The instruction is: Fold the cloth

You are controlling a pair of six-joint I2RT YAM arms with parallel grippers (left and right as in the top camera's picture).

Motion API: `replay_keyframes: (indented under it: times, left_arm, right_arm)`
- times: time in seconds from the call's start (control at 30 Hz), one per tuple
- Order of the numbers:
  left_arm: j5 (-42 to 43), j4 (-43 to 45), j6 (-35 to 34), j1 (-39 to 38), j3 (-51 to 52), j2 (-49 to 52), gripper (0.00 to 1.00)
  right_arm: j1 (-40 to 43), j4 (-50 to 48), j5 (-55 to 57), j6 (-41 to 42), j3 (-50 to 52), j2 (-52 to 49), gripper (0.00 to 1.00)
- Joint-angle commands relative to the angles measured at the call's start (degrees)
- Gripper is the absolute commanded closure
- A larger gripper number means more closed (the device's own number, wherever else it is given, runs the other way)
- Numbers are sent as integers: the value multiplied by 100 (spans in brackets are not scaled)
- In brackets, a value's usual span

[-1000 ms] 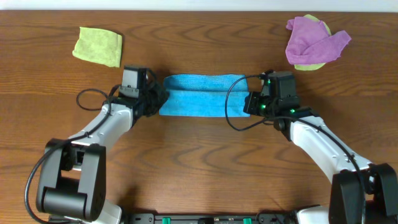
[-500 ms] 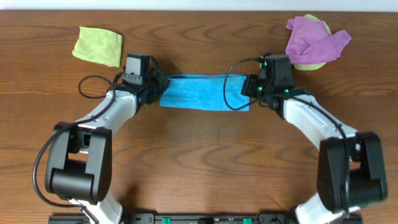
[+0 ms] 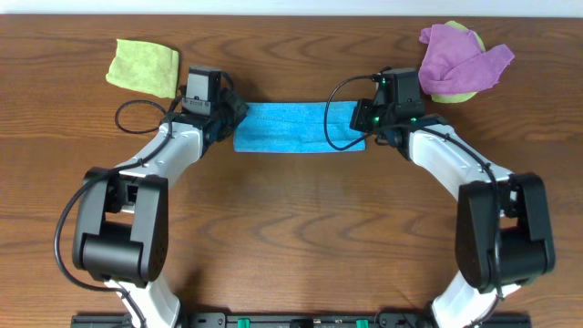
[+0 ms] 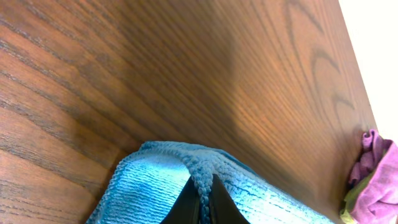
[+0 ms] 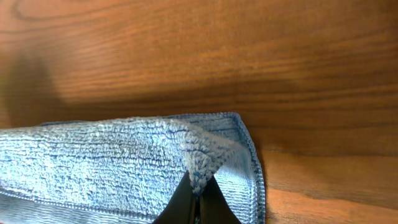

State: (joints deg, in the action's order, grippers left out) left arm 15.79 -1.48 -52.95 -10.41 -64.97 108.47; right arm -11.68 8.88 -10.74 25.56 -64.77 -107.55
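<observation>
Both arms have reached farther away from the robot than a second ago. They have carried the near edge of the blue cloth (image 3: 296, 129) with them, so the cloth now looks like a thinner strip. It lies across the far middle of the table (image 3: 291, 237). Far to the left sits a yellow cloth (image 3: 144, 66), well apart from the work. Next is the left gripper (image 3: 228, 114), at the left end of the blue cloth. In its wrist view the fingers (image 4: 186, 208) are squeezed together on a little peak of the cloth's edge. The blue cloth stretches flat between the two arms, and it looks like the top layer is almost over the bottom one. At its right end is the right gripper (image 3: 364, 118), pinched tight on that corner in the same way. Just past it, near but not touching, is a purple cloth (image 3: 460, 55). To do this step well, I think both arms should move together at the same speed, so the strip stays straight. The held edge should come down right on top of the far edge, corner on corner. Then both grippers should let go low and pull away gently, so the fold does not slide, and the right arm should not bump the purple cloth.
</observation>
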Motion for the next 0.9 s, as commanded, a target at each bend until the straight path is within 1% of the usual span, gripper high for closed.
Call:
replay_keyframes:
  times: [0.0, 0.2, 0.53, 0.57, 0.6, 0.63, 0.73, 0.77, 0.8, 0.83, 0.87]
  left_arm:
    - [-328, 4, 4, 33, -127, 79, 94]
    - [-439, 24, 22, 31, -127, 221, 94]
    - [-446, 243, 24, 26, -127, 566, 93]
    - [-468, 243, 37, 26, -127, 566, 93]
    - [-466, 247, 74, 26, -127, 564, 91]
    - [-468, 245, 81, 28, -127, 564, 88]
    - [-481, 245, 232, 28, -127, 562, 70]
    - [-468, 245, 269, 28, -127, 560, 64]
    - [-407, 245, 352, 28, -127, 531, 56]
    - [-398, 243, 485, 28, -127, 494, 45]
    - [-398, 240, 573, 28, -127, 459, 39]
  right_arm:
    - [90, -42, 173, -105, -90, -168, 99]
    - [90, -275, 175, -151, -92, -315, 99]
    - [87, -280, 173, -188, -92, -509, 99]
    - [85, -280, 173, -203, -90, -509, 97]
    - [83, -280, 175, -205, -90, -509, 92]
    - [83, -271, 173, -205, -90, -509, 83]
    - [83, -219, 173, -208, -92, -507, 56]
    - [83, -186, 175, -208, -92, -507, 49]
    - [83, -142, 173, -205, -92, -505, 42]
    - [83, -72, 173, -205, -92, -490, 38]
    - [83, -4, 173, -205, -92, -470, 36]
